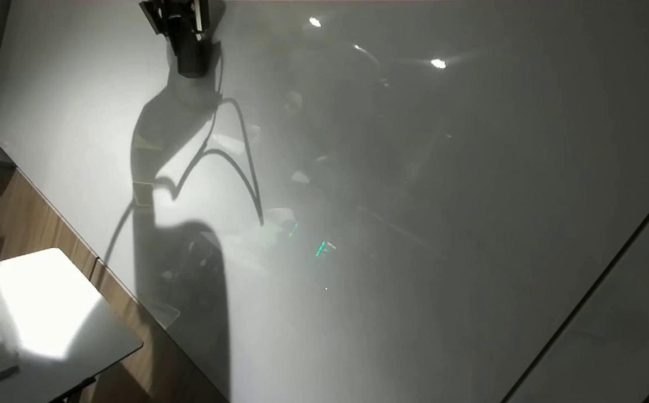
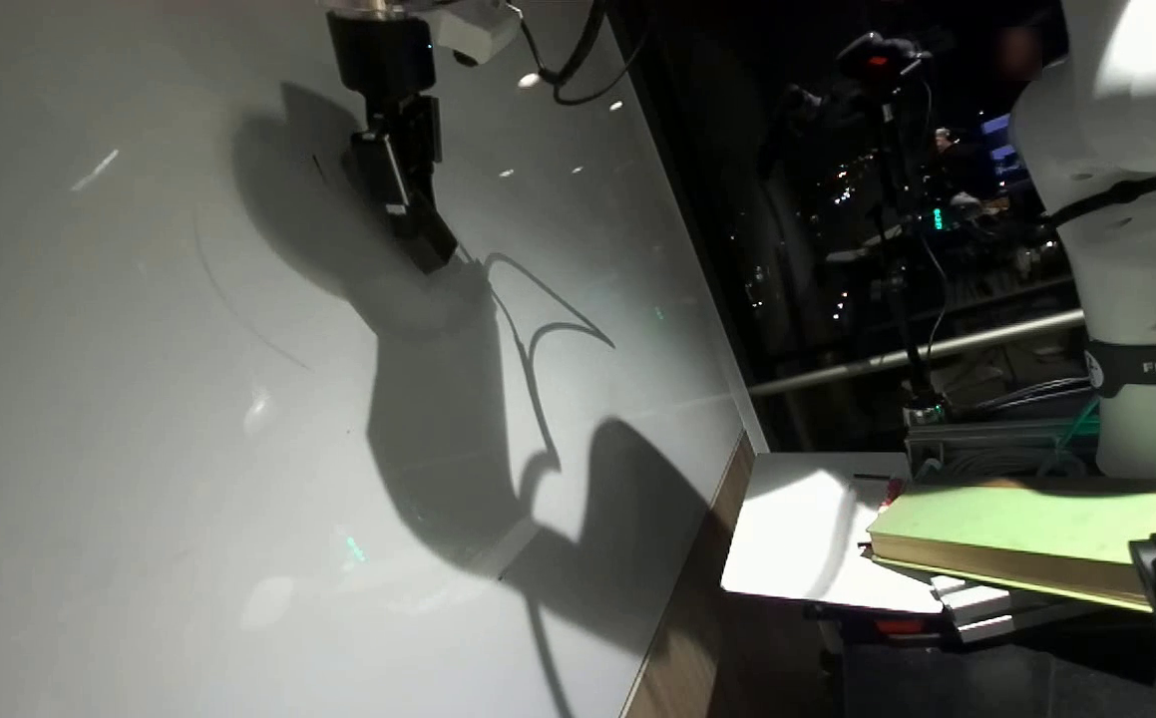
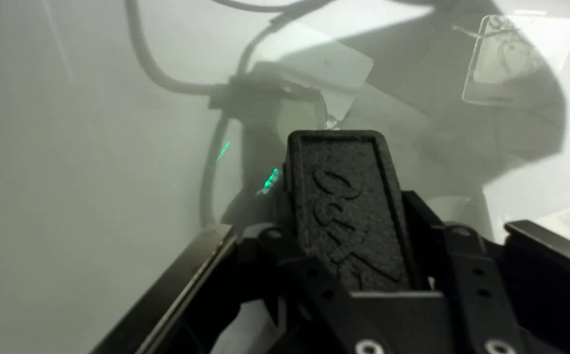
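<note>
Pinching, between the two fingers of a black jointed metal gripper point(image 3: 346, 211), a black oblong coarse-textured block point(image 3: 344, 167) with outlined lettering on its face; cannot make the lettering out. Jutting past the fingertips at the far end, hidden by the gripper's body at the near end. Hanging from above in both exterior views, cut off at the top edge, with the block low at the tips. Facing a glossy white wallboard point(image 1: 470, 252); cannot tell whether touching it or just clear. Throwing a wide dark shadow point(image 1: 184, 268) across it. Showing, beside the block in the wrist view, bright green flecks point(image 3: 271, 179); cannot tell whether ink or reflected light. Farther off, in an exterior view, revealing a flat white tabletop point(image 2: 772, 538) overlapped by a thick pale-green book point(image 2: 1026, 519), then a white robot column point(image 2: 1136, 279), cut off at the right. Fading beyond into darkness around a slim dark stand point(image 2: 899, 299), too dim for detail.
</note>
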`<move>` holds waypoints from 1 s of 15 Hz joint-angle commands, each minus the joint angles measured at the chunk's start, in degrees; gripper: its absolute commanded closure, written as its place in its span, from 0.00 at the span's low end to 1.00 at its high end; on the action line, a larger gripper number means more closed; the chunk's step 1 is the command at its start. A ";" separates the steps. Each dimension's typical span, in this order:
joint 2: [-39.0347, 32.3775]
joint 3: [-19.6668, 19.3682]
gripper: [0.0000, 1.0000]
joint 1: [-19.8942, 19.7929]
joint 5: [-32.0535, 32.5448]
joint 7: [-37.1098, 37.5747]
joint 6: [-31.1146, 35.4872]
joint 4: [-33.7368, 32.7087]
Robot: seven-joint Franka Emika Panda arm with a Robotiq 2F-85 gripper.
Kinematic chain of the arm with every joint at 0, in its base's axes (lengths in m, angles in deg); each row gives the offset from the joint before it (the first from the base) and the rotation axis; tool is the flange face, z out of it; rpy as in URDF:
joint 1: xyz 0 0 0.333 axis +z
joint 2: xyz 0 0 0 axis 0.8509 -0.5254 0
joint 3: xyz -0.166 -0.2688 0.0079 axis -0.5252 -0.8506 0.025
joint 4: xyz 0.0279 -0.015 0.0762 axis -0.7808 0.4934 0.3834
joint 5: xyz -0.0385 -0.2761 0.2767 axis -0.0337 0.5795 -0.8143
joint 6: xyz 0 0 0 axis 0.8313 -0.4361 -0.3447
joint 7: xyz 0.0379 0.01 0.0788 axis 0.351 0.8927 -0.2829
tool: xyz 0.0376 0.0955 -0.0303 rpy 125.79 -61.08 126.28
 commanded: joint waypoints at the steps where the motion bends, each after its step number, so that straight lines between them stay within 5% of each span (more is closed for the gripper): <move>1: -5.29 0.23 0.70 1.60 2.78 1.33 -3.71 -7.75; 15: -17.65 1.23 0.70 13.49 8.15 3.08 -18.22 -30.16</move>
